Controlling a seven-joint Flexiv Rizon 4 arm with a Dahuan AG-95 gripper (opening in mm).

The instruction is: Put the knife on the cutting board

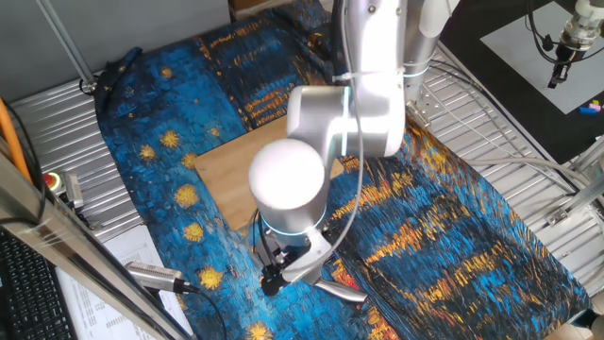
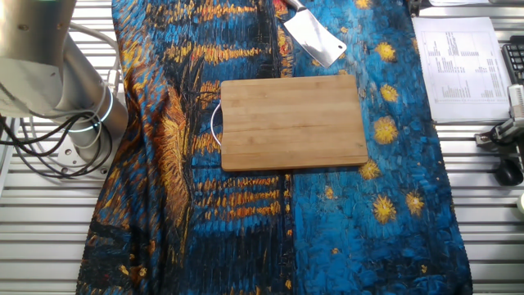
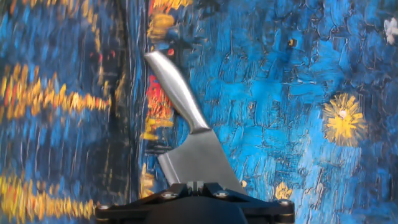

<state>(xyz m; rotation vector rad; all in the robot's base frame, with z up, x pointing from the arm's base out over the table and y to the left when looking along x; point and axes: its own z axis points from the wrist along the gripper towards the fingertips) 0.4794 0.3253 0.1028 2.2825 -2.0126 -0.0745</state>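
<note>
The knife (image 3: 194,149) lies flat on the blue painted cloth. Its dull-grey blade reaches under the gripper body and its shiny handle points up-left. In the other fixed view the knife (image 2: 315,39) lies just beyond the far edge of the cutting board (image 2: 293,121), apart from it. The board is bare. In one fixed view the arm hides part of the cutting board (image 1: 222,170), and only the knife's handle (image 1: 344,294) shows beside the gripper (image 1: 274,280). The gripper (image 3: 199,185) hovers over the blade with its fingertips together and nothing between them.
A silver cylindrical tool (image 1: 156,277) with a black cable lies near the cloth's edge. Printed papers (image 2: 458,57) and a keyboard (image 1: 28,283) lie beside the cloth. A thin metal handle (image 2: 217,123) sits at the board's left side. The arm base (image 2: 49,74) stands at the left.
</note>
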